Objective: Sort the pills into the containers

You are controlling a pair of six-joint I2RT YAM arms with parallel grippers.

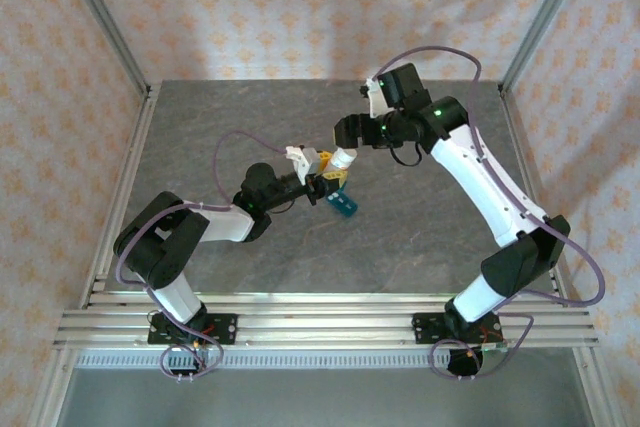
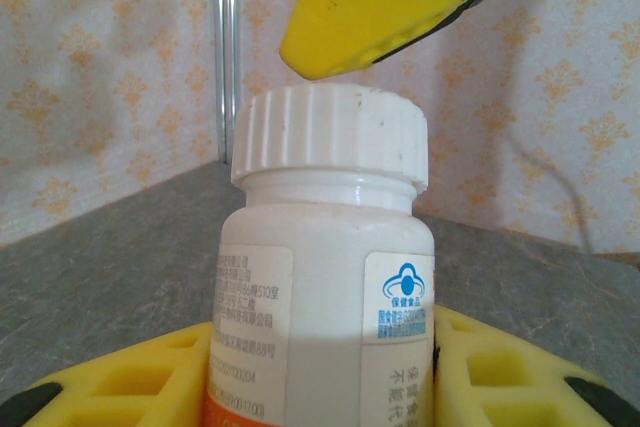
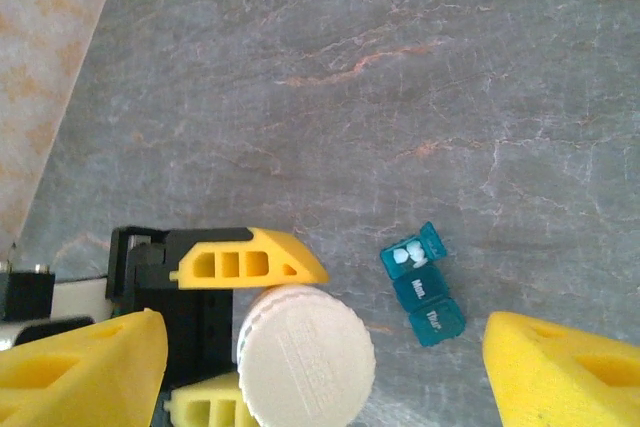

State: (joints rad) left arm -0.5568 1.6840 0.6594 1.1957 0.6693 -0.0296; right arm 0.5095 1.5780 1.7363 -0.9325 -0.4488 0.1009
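Standing upright, a white bottle (image 2: 325,277) is clamped between the yellow fingers of the left gripper (image 1: 322,184), its base cut off and its label print hard to read. The right gripper (image 3: 320,372) is positioned above the ribbed cap (image 3: 305,357), jaws spread wide. The teal pill box (image 3: 423,299) is seen on the table (image 1: 250,277) at the bottle's 6 o'clock, one compartment open.
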